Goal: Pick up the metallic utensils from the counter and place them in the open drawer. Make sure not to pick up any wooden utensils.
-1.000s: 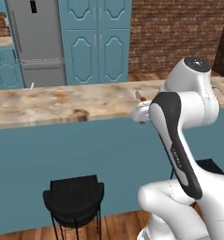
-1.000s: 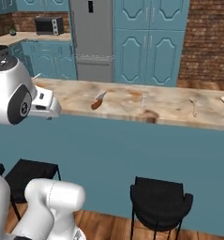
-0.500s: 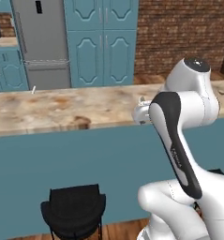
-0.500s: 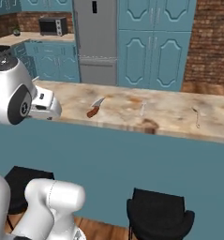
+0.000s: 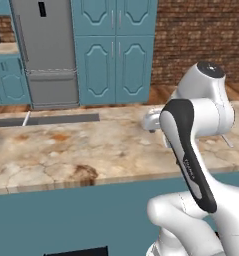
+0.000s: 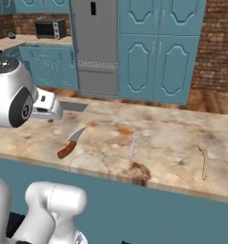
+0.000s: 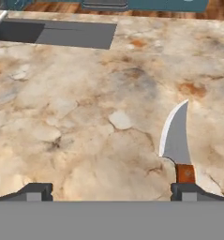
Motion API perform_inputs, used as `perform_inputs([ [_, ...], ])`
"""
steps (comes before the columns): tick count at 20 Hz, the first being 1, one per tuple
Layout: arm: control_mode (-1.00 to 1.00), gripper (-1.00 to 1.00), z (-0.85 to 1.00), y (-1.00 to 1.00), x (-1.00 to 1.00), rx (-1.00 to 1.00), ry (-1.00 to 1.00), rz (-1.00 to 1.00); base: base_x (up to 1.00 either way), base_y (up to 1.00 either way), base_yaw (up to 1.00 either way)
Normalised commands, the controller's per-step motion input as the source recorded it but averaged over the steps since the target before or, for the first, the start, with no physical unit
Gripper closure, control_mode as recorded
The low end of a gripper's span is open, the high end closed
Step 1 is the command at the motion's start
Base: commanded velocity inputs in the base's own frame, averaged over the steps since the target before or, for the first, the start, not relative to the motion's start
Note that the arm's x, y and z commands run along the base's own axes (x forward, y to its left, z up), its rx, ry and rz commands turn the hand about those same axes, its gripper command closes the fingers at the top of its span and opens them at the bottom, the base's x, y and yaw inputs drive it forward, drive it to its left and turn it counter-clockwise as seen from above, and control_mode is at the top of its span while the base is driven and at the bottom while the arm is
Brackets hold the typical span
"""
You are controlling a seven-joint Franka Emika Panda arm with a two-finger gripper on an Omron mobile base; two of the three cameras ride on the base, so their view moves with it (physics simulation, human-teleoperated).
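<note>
In the left base view, the counter [image 5: 66, 155] is seen as a beige marbled slab with brown blotches on a teal base, stretching across the picture. The white arm [image 5: 191, 150] is raised from the lower right and covers the right part of the slab. A thin silver piece [image 5: 227, 140] is glimpsed just past the arm's upper joint, lying on the stone. A dark flat panel [image 5: 46, 119] is set into the slab at the far left.

In the right base view, the curved blade with the reddish-brown handle [image 6: 71, 141] is laid on the counter [image 6: 172, 157], just beside the arm's wrist. A thin all-silver utensil [image 6: 133, 144] is found near the middle of the slab, and another slim piece [image 6: 202, 162] lies well apart to the right; its material cannot be told.

In the hand view, the gripper [image 7: 111, 191] is held wide apart and empty above the stone. The blade [image 7: 176, 138] is seen with its handle end touching or just above the right fingertip [image 7: 190, 191]; which one cannot be told.
</note>
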Motion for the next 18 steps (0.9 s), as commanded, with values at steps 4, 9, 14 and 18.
perform_inputs([
  [4,1.0,-1.0,0.0,0.0,0.0,0.0,0.0,0.0,0.64,-0.05,0.0],
  [9,1.0,-1.0,0.0,0.0,0.0,0.0,0.0,0.0,0.02,-0.11,0.0],
  [14,1.0,-1.0,0.0,0.0,0.0,0.0,0.0,0.0,-0.06,-0.2,0.0],
  [18,1.0,-1.0,0.0,0.0,0.0,0.0,0.0,0.0,-0.26,-0.21,-0.01],
])
